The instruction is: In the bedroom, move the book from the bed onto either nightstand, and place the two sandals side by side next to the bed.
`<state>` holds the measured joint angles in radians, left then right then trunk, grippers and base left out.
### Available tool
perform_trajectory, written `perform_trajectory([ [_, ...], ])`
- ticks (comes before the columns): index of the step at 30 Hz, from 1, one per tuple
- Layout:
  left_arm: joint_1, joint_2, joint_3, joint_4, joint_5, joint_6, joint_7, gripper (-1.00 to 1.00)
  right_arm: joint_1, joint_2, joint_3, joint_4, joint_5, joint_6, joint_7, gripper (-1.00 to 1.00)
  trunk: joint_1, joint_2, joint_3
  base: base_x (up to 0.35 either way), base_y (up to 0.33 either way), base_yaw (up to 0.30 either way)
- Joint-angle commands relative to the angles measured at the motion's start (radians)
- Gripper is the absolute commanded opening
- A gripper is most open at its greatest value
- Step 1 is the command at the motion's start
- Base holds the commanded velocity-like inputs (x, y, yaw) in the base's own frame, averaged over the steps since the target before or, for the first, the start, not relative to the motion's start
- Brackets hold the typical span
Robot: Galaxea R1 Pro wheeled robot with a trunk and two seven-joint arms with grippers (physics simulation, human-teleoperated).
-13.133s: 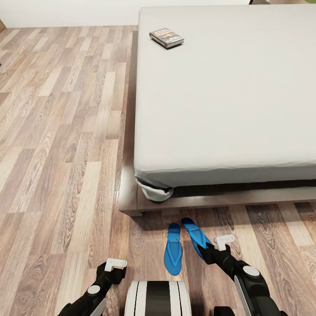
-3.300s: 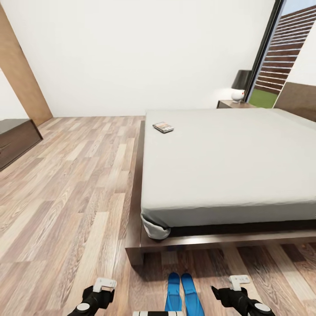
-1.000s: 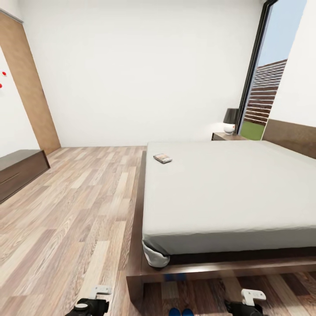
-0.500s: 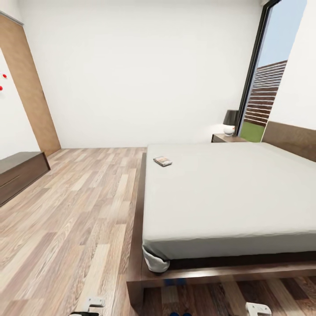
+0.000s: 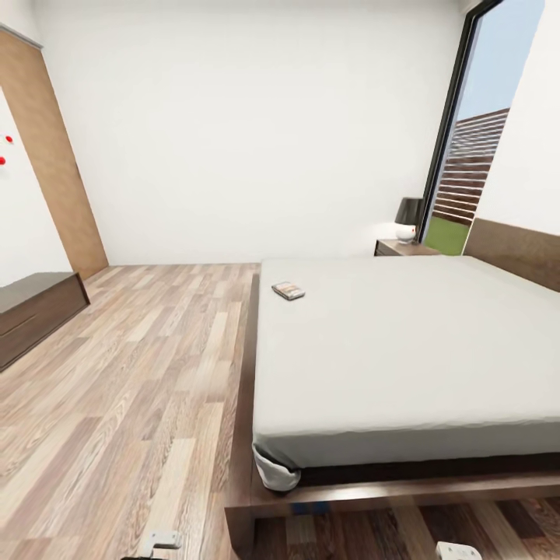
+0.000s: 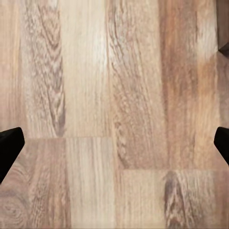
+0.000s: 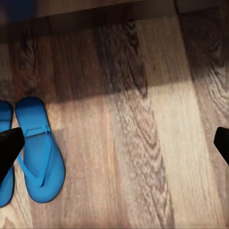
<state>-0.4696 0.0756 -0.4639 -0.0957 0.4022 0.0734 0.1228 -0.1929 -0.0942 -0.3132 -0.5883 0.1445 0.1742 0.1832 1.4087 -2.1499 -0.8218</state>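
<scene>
the bed (image 5: 404, 350) filled the right half of the head view, its headboard (image 5: 517, 253) at the far right. the book (image 5: 288, 291) lay on the mattress near its left edge, toward the far end. the nightstand (image 5: 404, 248) stood behind the bed's far corner, a lamp (image 5: 408, 218) on it (beside the window (image 5: 470, 167)). a bench (image 5: 35, 311) sat far left. two sandals (image 7: 36, 148) lay side by side on the floor (image 5: 140, 373).

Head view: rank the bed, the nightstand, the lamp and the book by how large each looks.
1. The bed, by far the largest.
2. The nightstand, partly hidden behind the bed.
3. The lamp, though it stands farther away than the book.
4. The book.
</scene>
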Motion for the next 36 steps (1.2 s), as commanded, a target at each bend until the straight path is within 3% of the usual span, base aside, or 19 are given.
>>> perform_trajectory([
  [1, 0.0, 0.001, -0.009, -0.003, 0.008, 0.005, 0.005, 1.0, 0.0, 0.001, -0.007, -0.002, 0.01, 0.005, 0.009, 1.0, -0.004, 0.007, 0.002, 0.0, 0.0, 0.0],
  [14, 0.005, 0.002, -0.01, -0.001, 0.007, -0.047, 0.003, 1.0, 0.0, 0.002, -0.009, 0.039, 0.007, -0.084, 0.009, 1.0, -0.054, 0.098, 0.043, 0.0, 0.0, 0.0],
  [36, 0.022, 0.003, -0.01, -0.001, 0.006, -0.074, 0.003, 1.0, 0.0, 0.001, -0.01, 0.074, 0.006, -0.114, 0.009, 1.0, -0.138, 0.252, 0.112, 0.0, 0.0, 0.0],
])
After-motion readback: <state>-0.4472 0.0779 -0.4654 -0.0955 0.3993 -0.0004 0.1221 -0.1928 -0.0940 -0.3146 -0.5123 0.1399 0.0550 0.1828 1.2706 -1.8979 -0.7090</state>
